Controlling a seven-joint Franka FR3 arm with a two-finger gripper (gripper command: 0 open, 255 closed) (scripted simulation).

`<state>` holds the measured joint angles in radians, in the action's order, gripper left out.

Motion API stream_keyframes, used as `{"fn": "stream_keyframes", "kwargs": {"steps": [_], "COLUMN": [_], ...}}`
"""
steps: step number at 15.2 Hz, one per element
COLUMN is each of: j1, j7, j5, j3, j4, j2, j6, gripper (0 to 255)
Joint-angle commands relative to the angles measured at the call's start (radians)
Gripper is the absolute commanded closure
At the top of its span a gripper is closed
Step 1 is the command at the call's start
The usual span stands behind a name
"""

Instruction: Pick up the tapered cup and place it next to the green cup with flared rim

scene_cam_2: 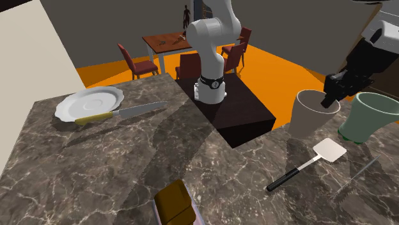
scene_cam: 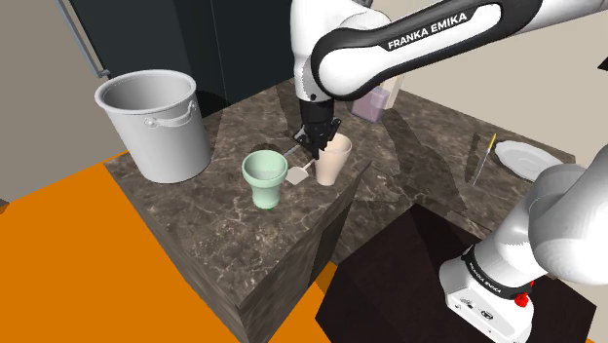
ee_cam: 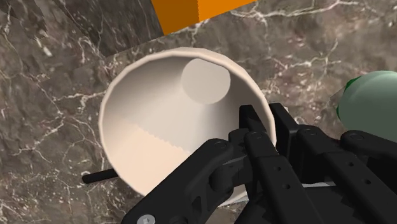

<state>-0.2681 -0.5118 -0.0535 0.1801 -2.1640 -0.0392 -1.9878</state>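
Observation:
The tapered cup [scene_cam: 334,161] is cream-coloured and stands upright on the dark marble counter [scene_cam: 244,244], close to its edge. My black gripper [scene_cam: 319,139] comes down from above and is shut on the cup's rim. In the wrist view one finger [ee_cam: 251,124] is inside the cup [ee_cam: 165,127] and the other is outside its wall. The green cup with flared rim [scene_cam: 264,178] stands a short way off, toward the shoulder view's left. In the second exterior view the cream cup [scene_cam_2: 312,114] and the green cup [scene_cam_2: 371,116] stand side by side, with the gripper [scene_cam_2: 332,96] on the cream cup's rim.
A white spatula with a black handle [scene_cam: 297,173] lies between the two cups. A grey bucket [scene_cam: 156,125] stands at the counter's far left. A white plate [scene_cam_2: 89,102] and a knife [scene_cam_2: 121,113] lie on the neighbouring counter. A purple box [scene_cam: 375,100] stands behind the arm.

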Motion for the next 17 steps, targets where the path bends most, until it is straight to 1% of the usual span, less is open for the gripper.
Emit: {"fn": "stream_keyframes", "kwargs": {"steps": [1,9,10,15,17], "j1": [0.000,0.000,0.000,0.000,-0.001], "j7": [-0.003,-0.003,-0.003,-0.003,0.001], "j5": [-0.003,-0.003,-0.003,-0.003,0.002], "j3": [0.000,0.000,0.000,0.000,0.001], "j4": [-0.015,-0.015,-0.015,-0.015,0.036], "j2": [0.013,0.013,0.013,0.013,-0.004], "j6": [-0.029,-0.029,-0.028,-0.028,0.039], "gripper": [255,255,0,0,0]}}
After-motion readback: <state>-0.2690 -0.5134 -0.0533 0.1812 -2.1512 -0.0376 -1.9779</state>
